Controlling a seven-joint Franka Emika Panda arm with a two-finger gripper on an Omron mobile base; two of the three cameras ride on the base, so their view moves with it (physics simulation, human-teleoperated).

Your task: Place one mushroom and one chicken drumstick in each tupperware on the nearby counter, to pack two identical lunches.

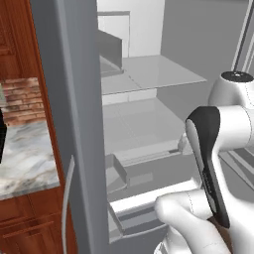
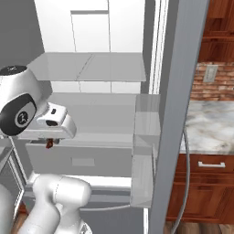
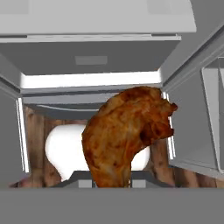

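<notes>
In front of the open fridge (image 2: 100,114), we hold a chicken drumstick (image 3: 127,131) in the gripper (image 3: 111,183).
Our gripper is closed on the drumstick's narrow end — the browned meat hangs in the hand view before the pale grey shelves (image 1: 149,74) and a drawer (image 3: 92,59). The marble surface (image 2: 212,123) lies off to the side — well apart from the drumstick.

The white arm rises from 5 o'clock in the left base view and 7 o'clock in the right base view, its elbow bent high. The hand hangs pointing downward. The gripper (image 3: 111,181) sits at 6 o'clock in the hand view, jaws clamped narrowly on a roasted chicken drumstick (image 3: 127,133).
</notes>
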